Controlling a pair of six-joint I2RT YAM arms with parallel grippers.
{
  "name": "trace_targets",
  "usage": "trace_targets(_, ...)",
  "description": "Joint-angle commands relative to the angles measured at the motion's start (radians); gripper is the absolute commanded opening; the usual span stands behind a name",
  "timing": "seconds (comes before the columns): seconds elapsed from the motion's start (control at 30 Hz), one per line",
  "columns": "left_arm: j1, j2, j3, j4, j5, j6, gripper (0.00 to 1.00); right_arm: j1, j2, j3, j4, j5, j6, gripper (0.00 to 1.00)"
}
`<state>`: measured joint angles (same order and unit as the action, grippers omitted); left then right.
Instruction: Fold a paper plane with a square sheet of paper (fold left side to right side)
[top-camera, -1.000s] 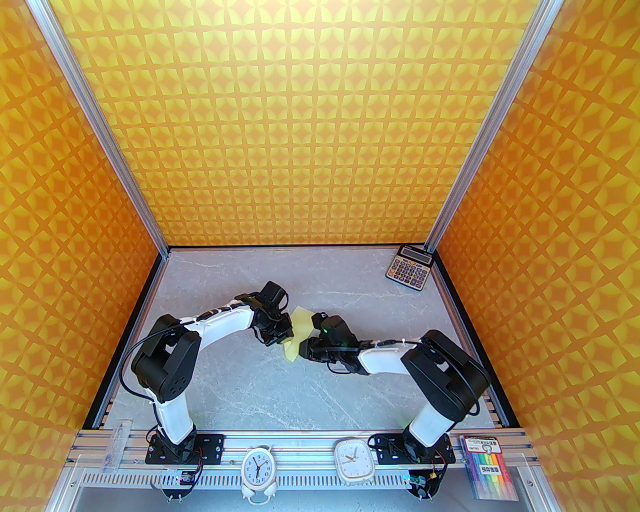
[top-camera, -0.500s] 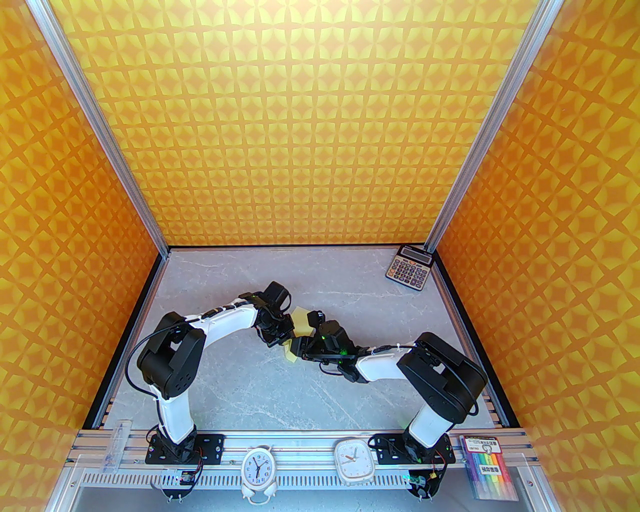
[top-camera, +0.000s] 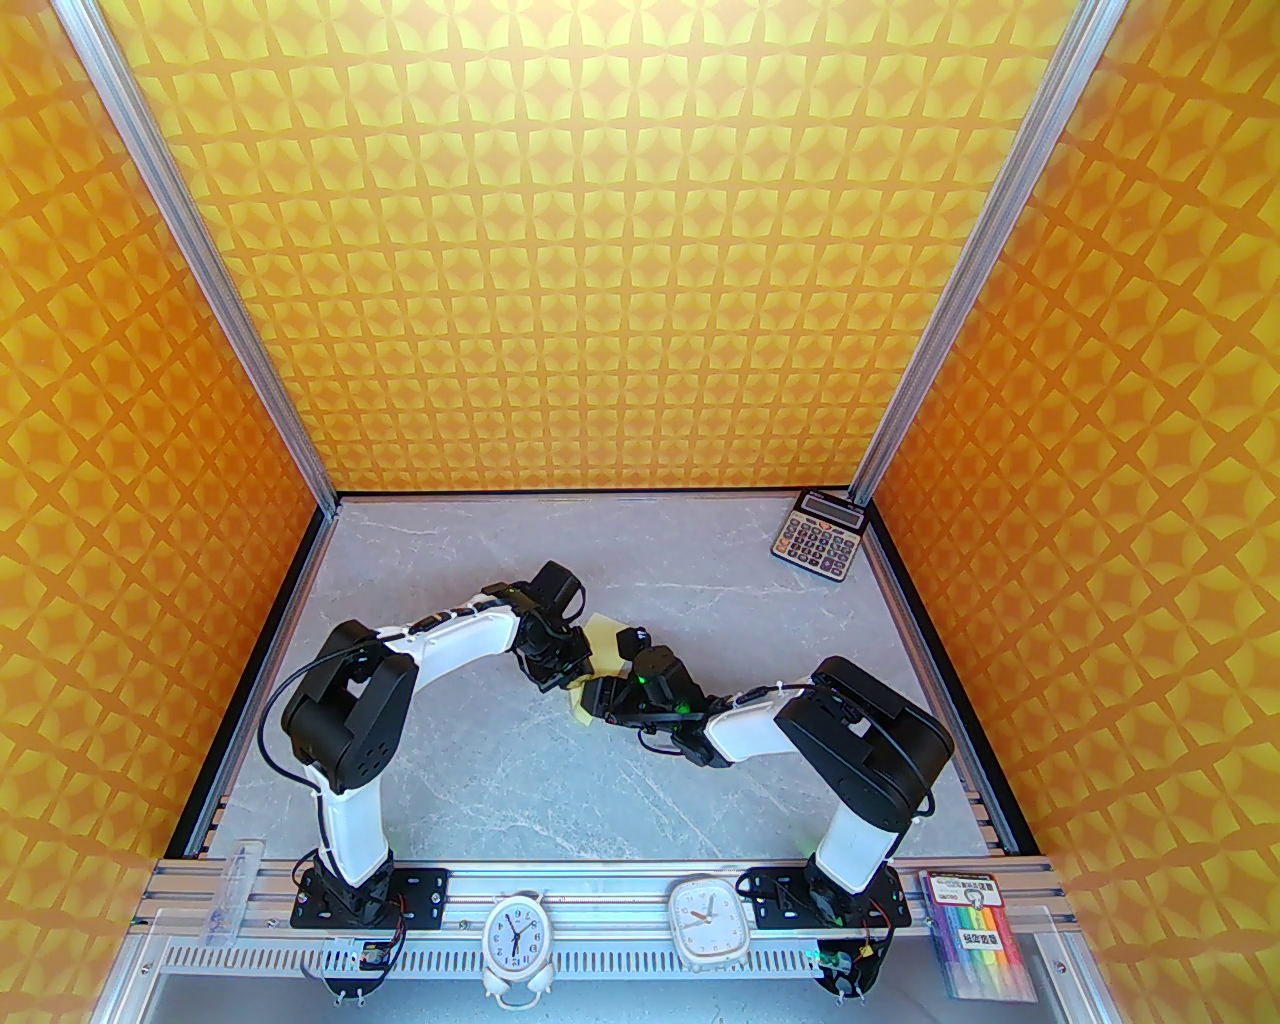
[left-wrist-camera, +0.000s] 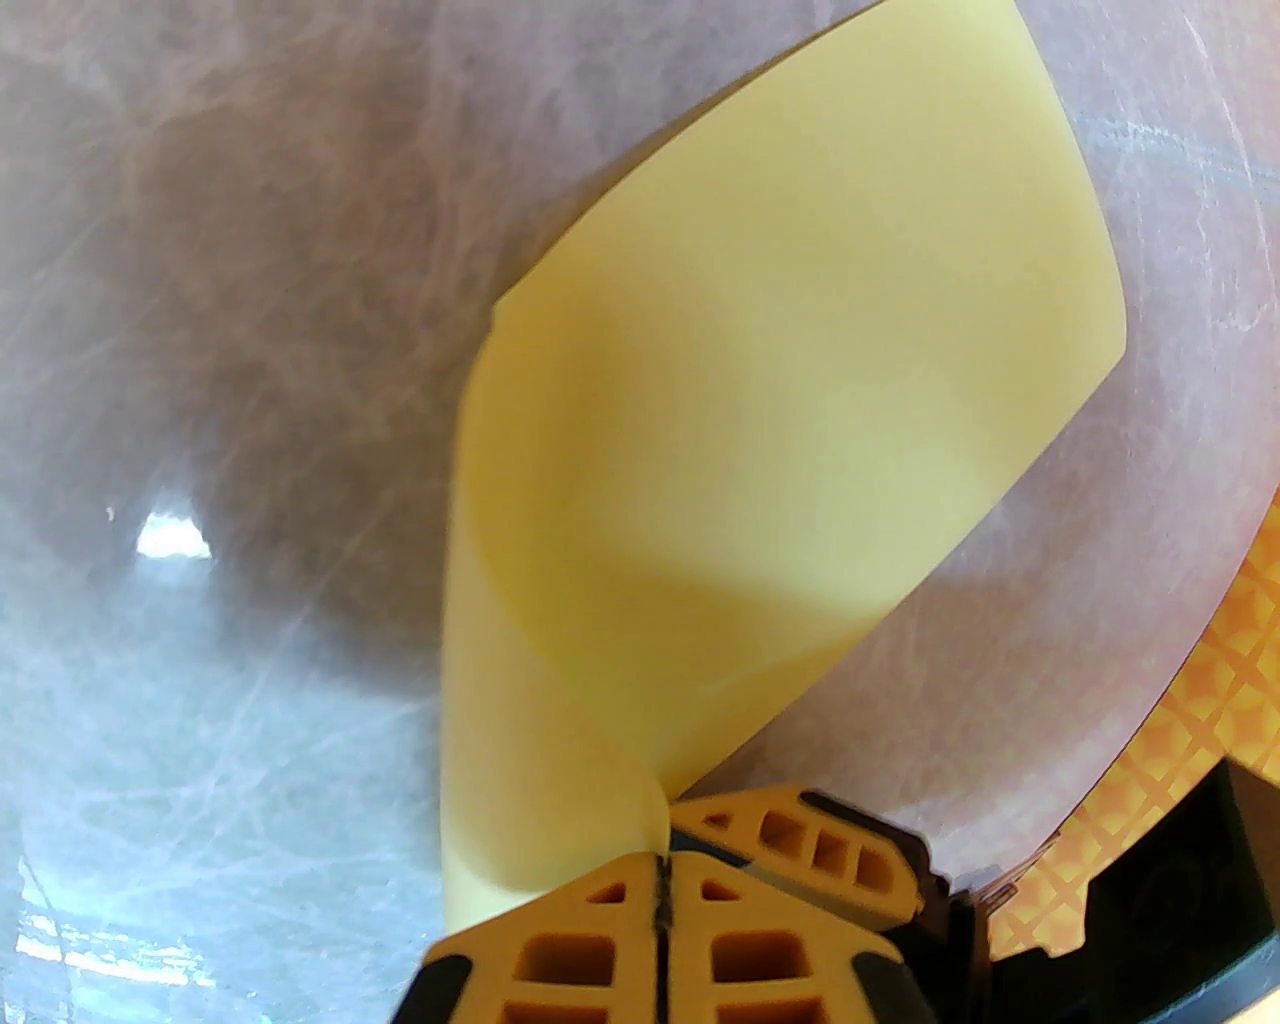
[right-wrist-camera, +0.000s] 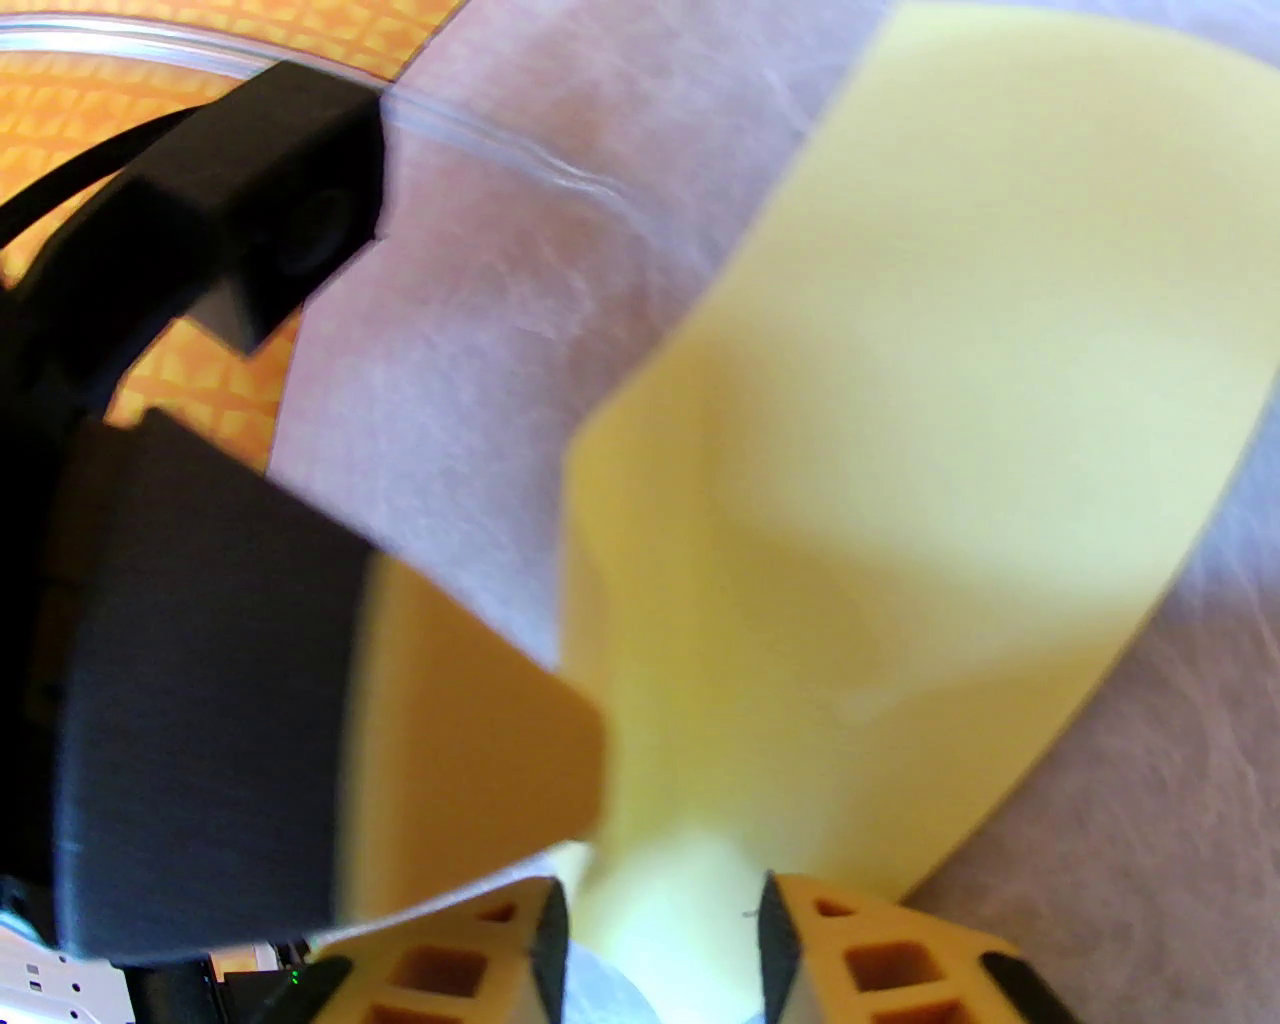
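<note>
The left gripper (left-wrist-camera: 660, 870) is pinched closed on one corner of the sheet (left-wrist-camera: 780, 400). Its yellow fingertips meet with the paper's edge caught in the seam between them. From that corner the sheet bows upward and away in a smooth curl, with no sharp crease visible, and its far part casts a shadow on the grey table (left-wrist-camera: 200, 300).

The right gripper (right-wrist-camera: 662, 930) has its jaws apart. A narrow part of the sheet passes through the gap between them, and it is not clear whether either pad touches the paper. A left finger (right-wrist-camera: 480, 720) sits just beside that same part of the sheet.

From above, the sheet (top-camera: 604, 636) is at mid-table, wedged between the two wrists, which nearly touch. The calculator (top-camera: 818, 535) lies well apart in the far right corner.
</note>
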<state>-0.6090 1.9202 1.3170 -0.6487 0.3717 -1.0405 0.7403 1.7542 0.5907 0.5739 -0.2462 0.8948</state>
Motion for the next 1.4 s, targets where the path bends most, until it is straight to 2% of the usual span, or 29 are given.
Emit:
trace_targets(0.0, -0.004, 0.023, 0.031, 0.005, 0.022, -0.013, 0.07, 0.008, 0.007, 0.003, 0.034, -0.015, 0.007, 0.41)
trace_targets(0.1, -0.004, 0.029, 0.037, 0.004, 0.029, -0.013, 0.08, 0.009, 0.015, 0.012, 0.005, 0.004, 0.015, 0.39)
trace_targets(0.13, -0.004, 0.025, 0.037, 0.005, 0.028, -0.013, 0.12, 0.009, 0.018, 0.019, -0.018, 0.017, 0.014, 0.37)
trace_targets(0.27, -0.001, 0.010, 0.041, 0.000, 0.027, -0.006, 0.46, 0.008, 0.032, 0.025, -0.065, 0.049, 0.023, 0.31)
trace_targets(0.3, 0.002, 0.004, 0.041, 0.003, 0.026, -0.004, 0.49, 0.009, 0.032, 0.023, -0.071, 0.054, 0.024, 0.31)
trace_targets(0.5, 0.014, -0.036, 0.042, -0.003, 0.013, 0.027, 0.53, 0.008, 0.031, 0.039, -0.110, 0.061, 0.015, 0.29)
trace_targets(0.63, 0.030, -0.073, 0.043, -0.021, -0.005, 0.070, 0.63, 0.008, 0.033, 0.049, -0.123, 0.054, 0.010, 0.29)
trace_targets(0.67, 0.036, -0.092, 0.041, -0.026, -0.013, 0.088, 0.69, 0.008, 0.033, 0.050, -0.130, 0.060, 0.010, 0.29)
trace_targets(0.87, 0.087, -0.210, 0.001, -0.085, -0.059, 0.184, 0.71, 0.008, 0.035, 0.057, -0.156, 0.068, 0.010, 0.28)
trace_targets(1.07, 0.149, -0.288, -0.168, -0.049, -0.063, 0.232, 0.71, 0.008, 0.038, 0.070, -0.177, 0.061, 0.002, 0.27)
trace_targets(1.37, 0.155, -0.242, -0.309, 0.173, -0.026, 0.312, 0.69, 0.008, 0.044, 0.081, -0.185, 0.038, -0.008, 0.27)
